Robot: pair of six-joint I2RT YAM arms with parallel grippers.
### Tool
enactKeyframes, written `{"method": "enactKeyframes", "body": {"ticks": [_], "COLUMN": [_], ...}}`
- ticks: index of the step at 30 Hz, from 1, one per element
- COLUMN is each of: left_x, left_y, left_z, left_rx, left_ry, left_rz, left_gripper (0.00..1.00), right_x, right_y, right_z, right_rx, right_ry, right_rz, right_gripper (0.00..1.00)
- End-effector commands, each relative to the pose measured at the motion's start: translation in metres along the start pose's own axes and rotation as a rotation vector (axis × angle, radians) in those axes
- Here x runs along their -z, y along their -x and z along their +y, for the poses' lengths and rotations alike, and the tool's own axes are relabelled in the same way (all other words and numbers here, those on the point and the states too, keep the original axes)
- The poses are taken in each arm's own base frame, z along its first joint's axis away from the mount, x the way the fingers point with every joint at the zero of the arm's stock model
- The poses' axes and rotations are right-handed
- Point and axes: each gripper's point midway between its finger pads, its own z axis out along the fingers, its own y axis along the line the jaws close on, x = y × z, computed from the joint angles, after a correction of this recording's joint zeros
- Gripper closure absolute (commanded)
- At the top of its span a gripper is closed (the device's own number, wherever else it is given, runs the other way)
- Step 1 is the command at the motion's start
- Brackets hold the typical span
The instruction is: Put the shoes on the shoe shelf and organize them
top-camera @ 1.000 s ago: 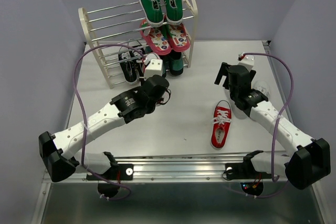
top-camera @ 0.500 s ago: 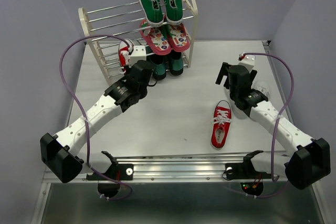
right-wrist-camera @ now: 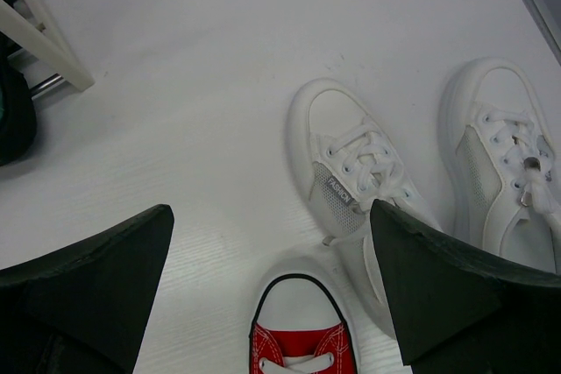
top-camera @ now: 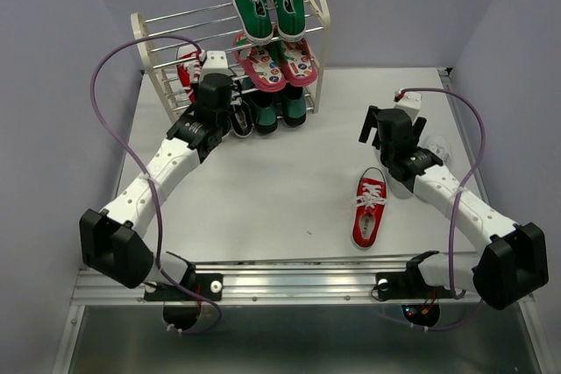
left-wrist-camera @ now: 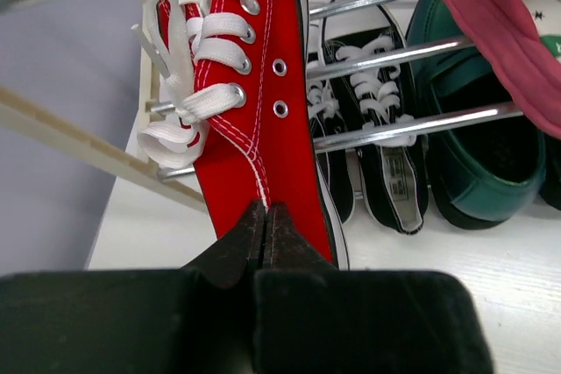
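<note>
Over at 11 o'clock on the table point(top-camera: 263, 208), the left gripper point(left-wrist-camera: 266, 216) is pinched tight on the rear canvas edge of a red sneaker point(left-wrist-camera: 254, 85), with barely any gap between the jaws. It's holding the shoe toe-first in the left half of the shoe shelf point(top-camera: 162, 50).

I'd guess the sneaker is light, with a floppy canvas upper and a stiffer rubber sole. A thin pinch of canvas lets it swing, so a grip on the heel collar near the sole looks like the better hold.

Room is tight. There's a cream side frame at 9 o'clock of the shoe, a rod right above the laces, and the black sneakers point(left-wrist-camera: 386, 155) down on the lowest rods. The pink sandals point(top-camera: 276, 63) overhang at 2 o'clock, with green sneakers point(left-wrist-camera: 482, 164) under them. Those rods are skinny, so the sole could tip between them if it's set down crooked.

Mid-table, toward 4 o'clock, the other red sneaker point(top-camera: 370, 208) lies with its toe right by a white sneaker, with open space on its left.

Further right at 3 o'clock, the right gripper point(right-wrist-camera: 270, 212) hangs spread wide and empty over the white sneakers point(right-wrist-camera: 351, 172). They sit side by side, just beside the red toe. They look soft and light too, so the heel or tongue opening seems the place to grab, though the table's right edge is close behind them.
</note>
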Motion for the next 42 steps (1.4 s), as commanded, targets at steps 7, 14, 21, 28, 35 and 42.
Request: {"method": "enactKeyframes", "body": {"ticks": [7, 14, 21, 28, 35, 42], "left_x": [-0.038, -0.061, -0.074, -0.072, -0.034, 0.046], "left_y": [0.083, 0.079, 0.072, 0.07, 0.081, 0.073], "left_z": [0.024, 0.039, 0.049, 0.052, 0.028, -0.055], "left_rx": [0.029, 0.006, -0.002, 0.049, 0.145, 0.293], "left_ry": [0.077, 0.121, 0.152, 0.161, -0.043, -0.359], "left_rz": [-0.211, -0.194, -0.177, -0.165, -0.179, -0.161], "left_gripper": [1.0, 1.0, 1.0, 0.08, 0.03, 0.01], "right_x": [0.003, 0.001, 0.002, 0.007, 0.016, 0.025], "right_y": [0.025, 0.025, 0.025, 0.027, 0.035, 0.037], "right_z": [-0.01, -0.013, -0.014, -0.019, -0.016, -0.013], "right_rx": [-0.023, -0.013, -0.005, -0.007, -0.031, -0.091], "right_ry": [-0.052, -0.071, -0.076, -0.078, -0.036, 0.005], "right_rz": [-0.087, -0.094, -0.095, -0.108, -0.125, -0.119], "right_gripper": [0.0, 0.0, 0.0, 0.0, 0.0, 0.0]}}
